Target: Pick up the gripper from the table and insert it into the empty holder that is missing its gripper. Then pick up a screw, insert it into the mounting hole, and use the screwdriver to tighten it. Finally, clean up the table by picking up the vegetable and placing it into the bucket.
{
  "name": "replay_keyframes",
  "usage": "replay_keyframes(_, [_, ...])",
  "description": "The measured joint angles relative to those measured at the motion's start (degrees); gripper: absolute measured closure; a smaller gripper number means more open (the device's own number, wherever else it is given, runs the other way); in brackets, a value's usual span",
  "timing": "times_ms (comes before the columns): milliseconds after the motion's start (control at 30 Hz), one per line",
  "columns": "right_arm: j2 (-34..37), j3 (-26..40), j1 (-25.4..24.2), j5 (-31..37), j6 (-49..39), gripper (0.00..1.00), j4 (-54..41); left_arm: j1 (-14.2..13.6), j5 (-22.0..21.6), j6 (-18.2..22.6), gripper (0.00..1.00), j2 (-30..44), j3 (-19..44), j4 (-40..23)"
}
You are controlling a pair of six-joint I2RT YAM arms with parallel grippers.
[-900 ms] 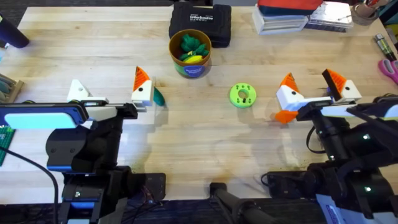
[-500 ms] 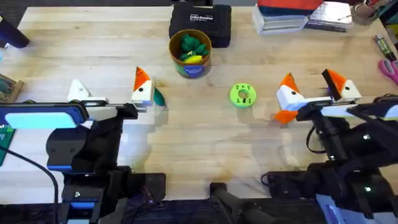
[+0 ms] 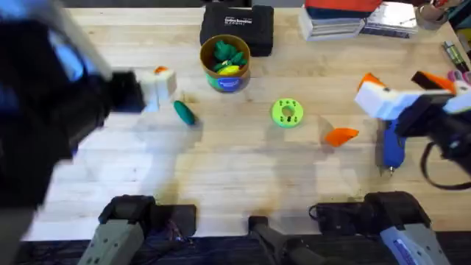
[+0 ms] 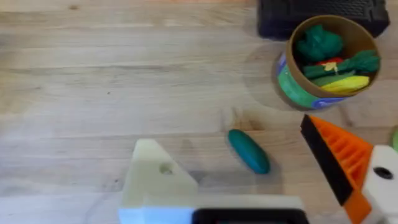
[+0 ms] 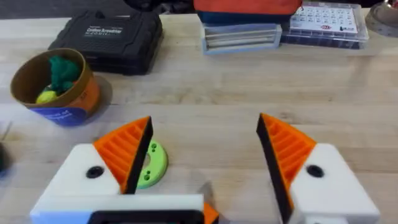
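Two grippers hung above the table. Right gripper: both orange fingers fitted, spread wide, empty. Left gripper: one orange finger fitted, the holder on its other side bare; open, holding nothing. Loose orange finger lay near the green disc. Screwdriver lay beneath the right arm. Vegetable lay on the wood, near the bucket.

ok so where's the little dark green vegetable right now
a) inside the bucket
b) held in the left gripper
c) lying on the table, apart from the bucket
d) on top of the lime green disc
c: the vegetable lies bare on the table, off to the side of the bucket, with no fingers on it.
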Motion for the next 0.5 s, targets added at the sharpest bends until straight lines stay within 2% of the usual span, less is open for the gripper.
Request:
replay_keyframes(100, [4.5,3.9,0.0,-0.2,0.1,0.007,-0.6,0.0,5.2,0.0,0.015,8.9,4.6,-0.2])
replay_keyframes(200, [6.5,4.5,0.0,-0.2,0.2,0.007,-0.7,0.0,8.6,-0.5,0.014,14.4,5.7,-1.5])
replay_keyframes(300, [6.8,4.5,0.0,-0.2,0.3,0.007,-0.9,0.0,10.6,-5.1,0.014,20.4,5.6,-3.3])
replay_keyframes(433, [6.8,4.5,0.0,-0.2,0.3,0.008,-0.9,0.0,12.2,-11.1,0.023,28.4,4.0,-1.8])
replay_keyframes(500, [6.8,4.5,0.0,-0.2,0.2,0.009,-0.8,-0.1,12.5,-12.7,0.188,32.0,2.8,-0.8])
